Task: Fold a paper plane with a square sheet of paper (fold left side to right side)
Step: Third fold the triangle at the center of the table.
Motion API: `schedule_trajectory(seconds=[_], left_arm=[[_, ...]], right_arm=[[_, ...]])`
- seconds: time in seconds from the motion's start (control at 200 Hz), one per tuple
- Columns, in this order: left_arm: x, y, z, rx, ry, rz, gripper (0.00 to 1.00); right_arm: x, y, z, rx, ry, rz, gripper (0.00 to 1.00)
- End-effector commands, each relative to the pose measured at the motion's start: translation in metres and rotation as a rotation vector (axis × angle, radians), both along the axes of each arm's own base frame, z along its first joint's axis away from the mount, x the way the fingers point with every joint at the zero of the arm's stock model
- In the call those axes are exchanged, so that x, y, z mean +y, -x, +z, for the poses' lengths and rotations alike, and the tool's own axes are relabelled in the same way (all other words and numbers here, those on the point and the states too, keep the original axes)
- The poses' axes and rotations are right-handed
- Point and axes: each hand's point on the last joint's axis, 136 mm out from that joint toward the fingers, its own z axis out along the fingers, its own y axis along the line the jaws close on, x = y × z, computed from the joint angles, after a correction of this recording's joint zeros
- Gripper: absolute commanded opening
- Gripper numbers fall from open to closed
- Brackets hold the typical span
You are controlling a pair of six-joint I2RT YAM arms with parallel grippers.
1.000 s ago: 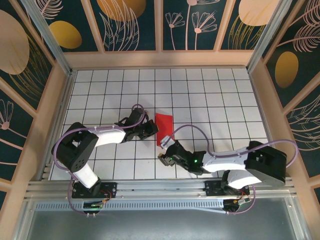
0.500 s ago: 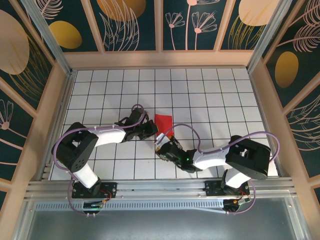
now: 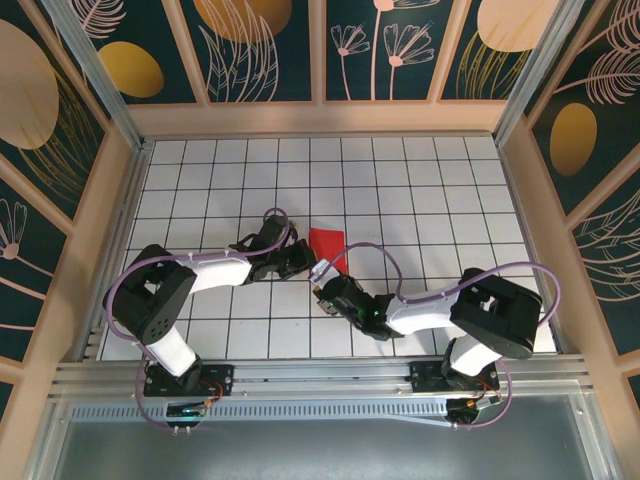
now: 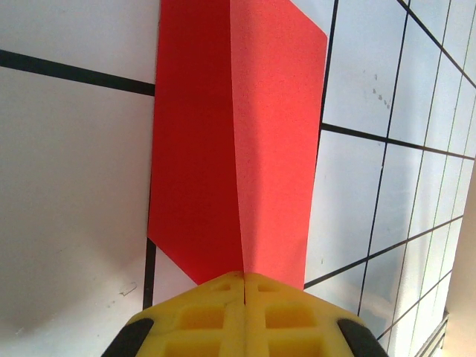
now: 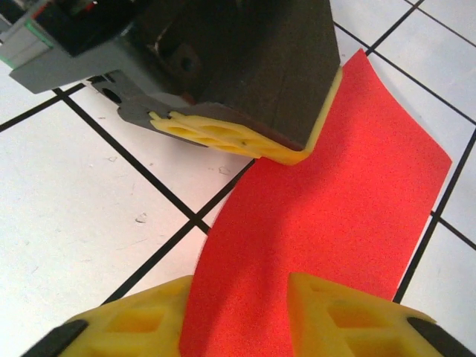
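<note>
The thin bright red sheet of paper (image 4: pixel 238 149), folded narrow at the middle of the white grid-tiled table (image 3: pixel 420 200), looks featherlight, limp and crease-prone, so it is best taken by an edge. The left gripper (image 4: pixel 244 277), reaching low, is shut, apparently pinching its left edge. The right gripper (image 5: pixel 239 282) stands part-open astride its near end, clamping nothing.
</note>
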Motion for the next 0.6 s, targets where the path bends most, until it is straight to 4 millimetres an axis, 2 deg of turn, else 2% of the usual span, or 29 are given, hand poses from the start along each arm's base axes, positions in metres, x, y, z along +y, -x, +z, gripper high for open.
schedule_trajectory(seconds=[0.0, 0.125, 0.2, 0.305, 0.44, 0.596], left_arm=[[-0.004, -0.002, 0.007, -0.007, 0.003, -0.009, 0.00], [-0.004, -0.002, 0.006, -0.008, -0.005, -0.012, 0.00], [-0.003, -0.003, 0.006, -0.013, -0.010, -0.012, 0.00], [0.002, -0.003, 0.008, -0.027, -0.040, -0.008, 0.10], [0.016, -0.008, 0.013, -0.047, -0.077, 0.007, 0.31], [0.040, -0.018, 0.029, -0.084, -0.090, 0.051, 0.37]], right_arm=[[0.003, 0.000, 0.009, 0.012, -0.048, 0.003, 0.27], [0.002, 0.000, 0.009, 0.039, -0.064, 0.003, 0.14], [0.002, 0.000, 0.007, 0.063, -0.073, 0.006, 0.00], [0.000, 0.001, 0.008, 0.098, -0.094, 0.013, 0.00], [-0.001, 0.004, 0.009, 0.164, -0.132, 0.039, 0.00], [0.000, 0.008, 0.011, 0.259, -0.191, 0.077, 0.00]])
